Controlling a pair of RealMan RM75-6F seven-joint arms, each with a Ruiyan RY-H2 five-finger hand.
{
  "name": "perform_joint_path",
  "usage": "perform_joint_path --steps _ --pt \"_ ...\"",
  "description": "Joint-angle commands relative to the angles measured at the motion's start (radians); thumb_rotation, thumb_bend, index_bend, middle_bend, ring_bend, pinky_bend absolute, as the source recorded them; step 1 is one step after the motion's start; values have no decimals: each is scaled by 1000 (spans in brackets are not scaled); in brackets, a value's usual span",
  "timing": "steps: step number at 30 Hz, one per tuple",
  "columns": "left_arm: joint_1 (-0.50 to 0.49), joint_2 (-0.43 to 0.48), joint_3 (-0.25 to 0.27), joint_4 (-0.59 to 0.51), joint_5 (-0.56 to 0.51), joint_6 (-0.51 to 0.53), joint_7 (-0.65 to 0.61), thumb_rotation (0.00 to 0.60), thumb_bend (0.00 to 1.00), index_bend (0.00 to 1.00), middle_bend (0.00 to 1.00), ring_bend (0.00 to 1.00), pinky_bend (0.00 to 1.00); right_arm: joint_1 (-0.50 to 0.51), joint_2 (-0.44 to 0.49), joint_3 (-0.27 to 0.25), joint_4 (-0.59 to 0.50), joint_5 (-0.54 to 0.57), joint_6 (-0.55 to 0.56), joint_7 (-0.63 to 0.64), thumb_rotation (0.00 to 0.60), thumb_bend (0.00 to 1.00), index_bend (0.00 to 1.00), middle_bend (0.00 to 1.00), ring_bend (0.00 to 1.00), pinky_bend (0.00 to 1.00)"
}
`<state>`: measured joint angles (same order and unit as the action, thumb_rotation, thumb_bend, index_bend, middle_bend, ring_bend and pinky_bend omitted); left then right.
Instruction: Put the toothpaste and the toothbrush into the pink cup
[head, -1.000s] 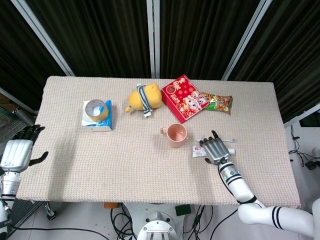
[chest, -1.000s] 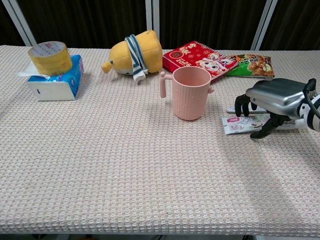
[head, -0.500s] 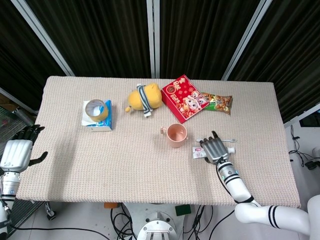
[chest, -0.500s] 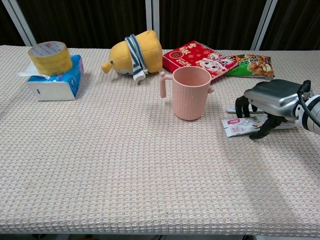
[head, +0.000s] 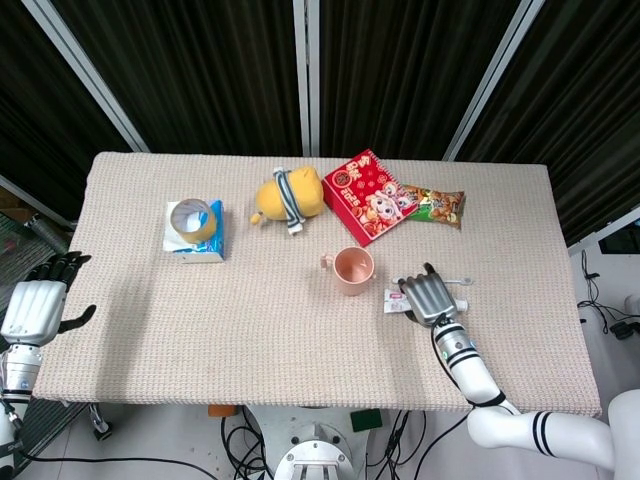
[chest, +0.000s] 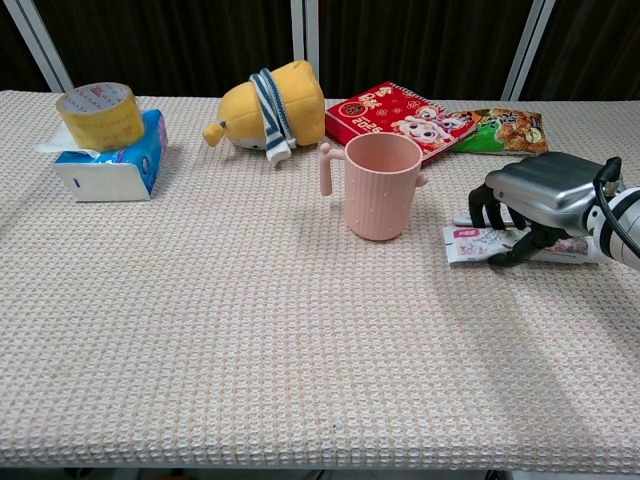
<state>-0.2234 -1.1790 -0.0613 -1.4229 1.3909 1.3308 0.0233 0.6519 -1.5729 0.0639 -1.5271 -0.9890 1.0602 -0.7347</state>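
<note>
The pink cup (head: 352, 270) (chest: 382, 186) stands upright near the table's middle. Right of it the toothpaste (head: 397, 302) (chest: 474, 245), a flat white tube, lies on the cloth. My right hand (head: 428, 298) (chest: 540, 195) is palm-down over it, fingers curled down behind the tube and thumb against its near edge, gripping it. The white toothbrush (head: 459, 282) (chest: 465, 217) lies just behind the hand, mostly hidden by it. My left hand (head: 35, 305) hangs off the table's left edge with its fingers apart and holds nothing.
A yellow plush toy (head: 288, 195), a red box (head: 365, 195) and a snack bag (head: 437, 206) lie behind the cup. A tape roll (head: 192, 218) sits on a blue tissue pack (chest: 112, 160) at the left.
My right hand has stayed low over the toothpaste, and its fingers and thumb have drawn in around the tube. The left hand has stayed still.
</note>
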Motion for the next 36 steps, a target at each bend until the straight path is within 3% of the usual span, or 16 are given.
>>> perform_joint_path --steps 1,5,11,21,29,36 --pt "0 -1 -1 2 1 -1 -5 568 208 162 143 121 244 -2 -1 0 3 -6 3 6 600 696 693 583 526 267" --pt "0 -3 -1 5 2 -4 -8 573 208 162 143 121 244 -7 -1 0 6 -28 13 27 600 778 720 602 540 281" --pt "2 -2 -1 4 3 -6 -12 579 208 162 143 121 244 -32 25 -5 -2 -95 41 104 600 797 762 630 572 305" --pt "9 -3 -1 0 8 2 -12 575 208 162 143 121 244 -139 153 -3 -90 -276 206 340 600 788 773 645 584 332" --pt "3 -2 -6 -13 17 4 -5 576 208 162 143 121 244 -134 218 103 -201 -420 308 531 600 778 774 644 580 332" --pt "5 5 -6 -19 20 7 -11 576 208 162 143 121 244 -62 116 226 -176 -424 305 744 600 778 768 630 578 332"
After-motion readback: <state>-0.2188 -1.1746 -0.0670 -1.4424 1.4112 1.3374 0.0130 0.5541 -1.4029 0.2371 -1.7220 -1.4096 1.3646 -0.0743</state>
